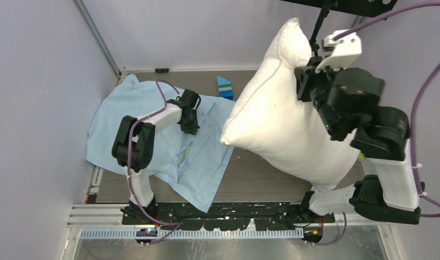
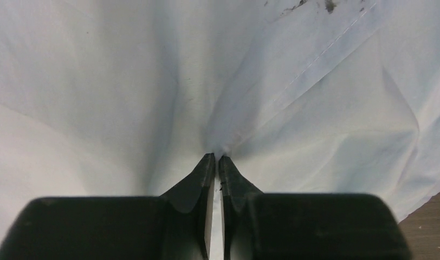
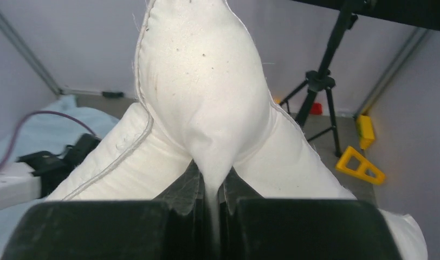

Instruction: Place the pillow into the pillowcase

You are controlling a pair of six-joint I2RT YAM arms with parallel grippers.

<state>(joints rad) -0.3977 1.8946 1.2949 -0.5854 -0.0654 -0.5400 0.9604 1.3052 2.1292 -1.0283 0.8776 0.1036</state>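
Observation:
The plump white pillow [image 1: 283, 124] hangs tilted above the right half of the table, one corner pointing up at the back. My right gripper [image 3: 211, 176] is shut on a pinched fold of the pillow [image 3: 201, 92]; in the top view that gripper [image 1: 307, 76] sits at the pillow's upper right side. The light-blue pillowcase [image 1: 153, 146] lies wrinkled and flat on the table's left half. My left gripper [image 1: 188, 120] pinches it right of its middle. In the left wrist view the gripper [image 2: 217, 158] is shut on a small pinch of the pillowcase [image 2: 125, 97], with creases running out from it.
A small blue-green block toy [image 1: 225, 88] stands at the back of the table between pillowcase and pillow. A black tripod [image 3: 322, 81], a yellow triangular piece [image 3: 361, 165] and another yellow object [image 3: 365, 130] are on the table to the right. Grey walls enclose the table.

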